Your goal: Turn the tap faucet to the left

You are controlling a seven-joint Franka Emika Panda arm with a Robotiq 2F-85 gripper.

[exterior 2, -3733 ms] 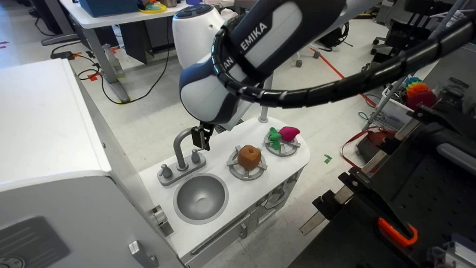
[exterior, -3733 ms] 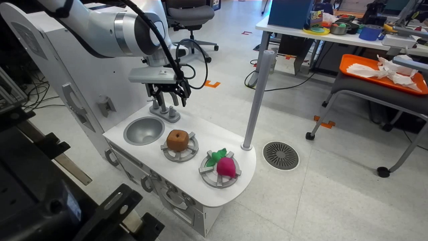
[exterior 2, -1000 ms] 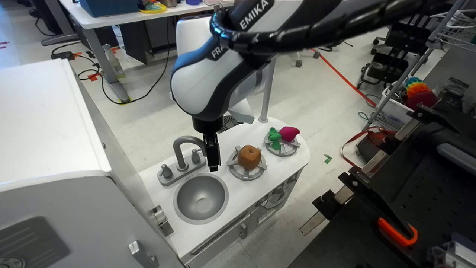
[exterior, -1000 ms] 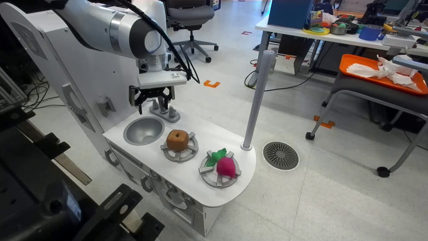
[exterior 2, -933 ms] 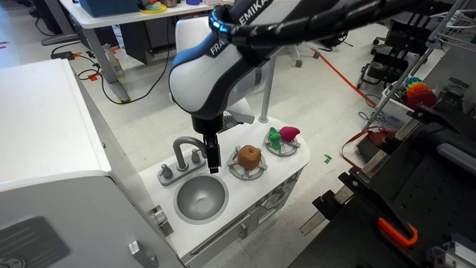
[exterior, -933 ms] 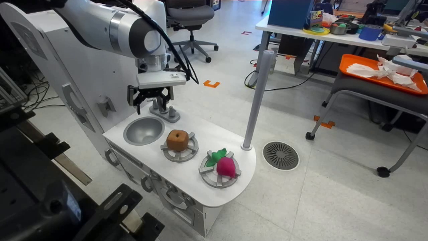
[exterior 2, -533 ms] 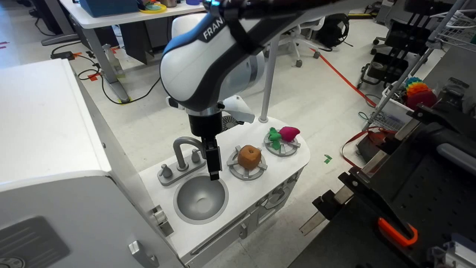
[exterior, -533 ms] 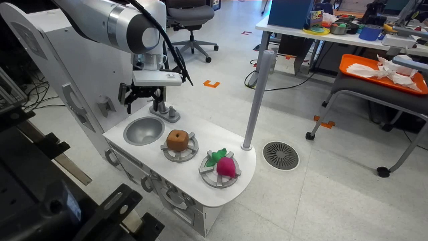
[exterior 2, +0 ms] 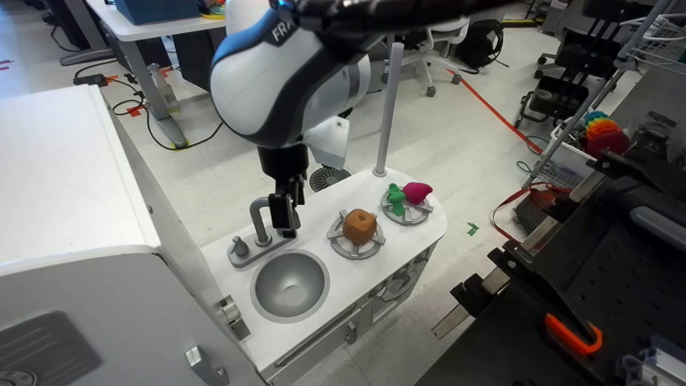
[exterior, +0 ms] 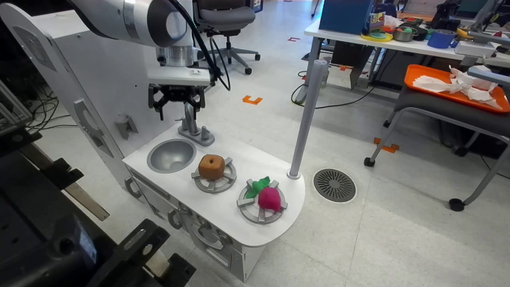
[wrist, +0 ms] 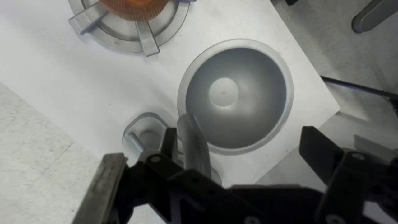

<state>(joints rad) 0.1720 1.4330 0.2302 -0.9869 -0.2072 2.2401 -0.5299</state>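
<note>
My fingers [wrist: 317, 152] are hanging spread near the sink [wrist: 289, 90], pinching nothing. The faucet [exterior 2: 259, 222] is standing beside the sink, its spout [wrist: 193, 143] sitting between them, close to one; I'm not able to confirm touching. I'm figuring on pushing with that finger, slowly, in an arc; going straight is risking slipping off.
</note>
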